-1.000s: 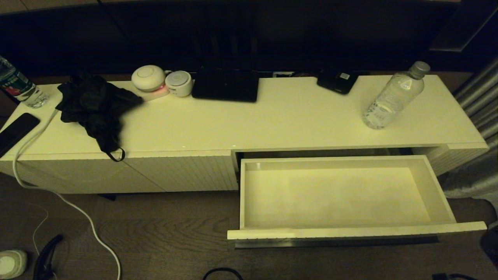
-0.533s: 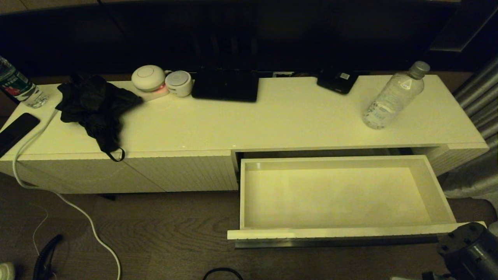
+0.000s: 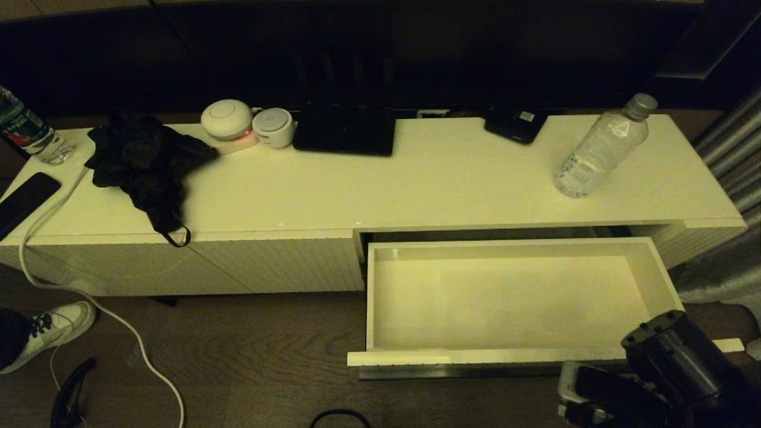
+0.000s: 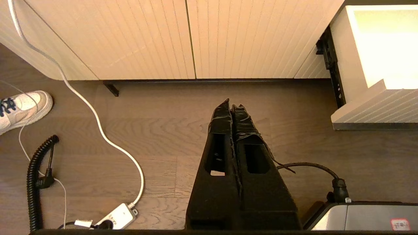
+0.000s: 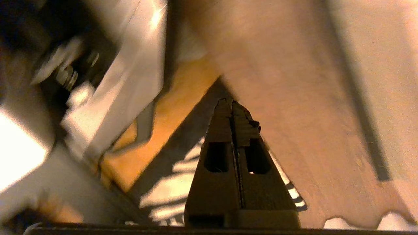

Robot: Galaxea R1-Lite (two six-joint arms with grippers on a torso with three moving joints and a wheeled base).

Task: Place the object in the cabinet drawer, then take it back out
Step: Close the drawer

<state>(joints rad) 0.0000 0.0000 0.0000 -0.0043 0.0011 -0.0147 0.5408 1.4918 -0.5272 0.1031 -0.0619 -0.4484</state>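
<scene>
The water bottle (image 3: 601,148) stands upright on the smooth top of the cabinet (image 3: 368,190), over toward the right end, grey cap up and nothing touching it. Right below and in front of it the cabinet drawer (image 3: 664,279) is pulled all the way out, and its pale inside has nothing in it.

The right arm (image 3: 678,356) shows at the drawer's front right corner, a dark bulky wrist sitting just in front of the drawer's front lip. In its own wrist view the right gripper (image 5: 232,106) has both fingers pressed flat together, holding nothing, and what lies beyond the tips is too blurred to make out. It's well apart from the bottle.

The left gripper (image 4: 231,107) is parked low over the wood floor in front of the cabinet's ribbed panels (image 4: 183,39), fingers also squeezed together with nothing between them.

Other stuff on the cabinet top: a crumpled black cloth (image 3: 145,163) hanging a bit over the front edge on the left, two round white gadgets (image 3: 247,123) near the back, a flat black box (image 3: 345,134) beside them, a small dark device (image 3: 514,126) further right, a second bottle with a green-and-red label (image 3: 30,135) at the far left and a dark phone (image 3: 27,199) near it. A white cable (image 3: 107,309) runs off the cabinet onto the floor, and a white sneaker (image 3: 50,330) pokes in at the left edge.
</scene>
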